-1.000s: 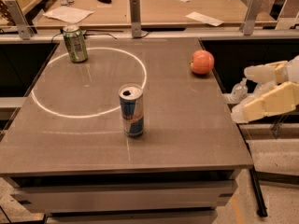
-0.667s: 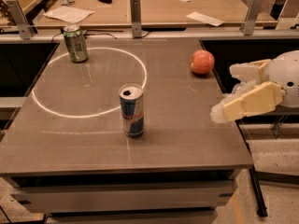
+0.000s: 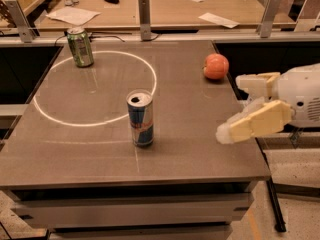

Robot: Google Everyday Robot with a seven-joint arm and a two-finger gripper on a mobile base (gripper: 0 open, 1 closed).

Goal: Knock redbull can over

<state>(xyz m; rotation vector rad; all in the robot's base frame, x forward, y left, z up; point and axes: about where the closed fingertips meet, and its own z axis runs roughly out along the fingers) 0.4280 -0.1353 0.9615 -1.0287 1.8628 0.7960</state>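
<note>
The redbull can (image 3: 140, 118) is a slim blue-and-silver can with a red logo. It stands upright near the middle of the brown table (image 3: 190, 149), on the front edge of a white ring of light. My gripper (image 3: 230, 107) reaches in from the right over the table's right edge. Its cream fingers (image 3: 252, 123) are spread apart with nothing between them. It is well to the right of the can, at about the can's height, and does not touch it.
A shorter green can (image 3: 80, 46) stands upright at the table's far left. An orange-red apple (image 3: 216, 66) lies at the far right, just behind my gripper. Behind the table is a wooden desk (image 3: 165, 6) with papers and metal posts.
My gripper has moved left from beyond the table's right edge to over it, closer to the redbull can. The can, green can and apple have not moved.
</note>
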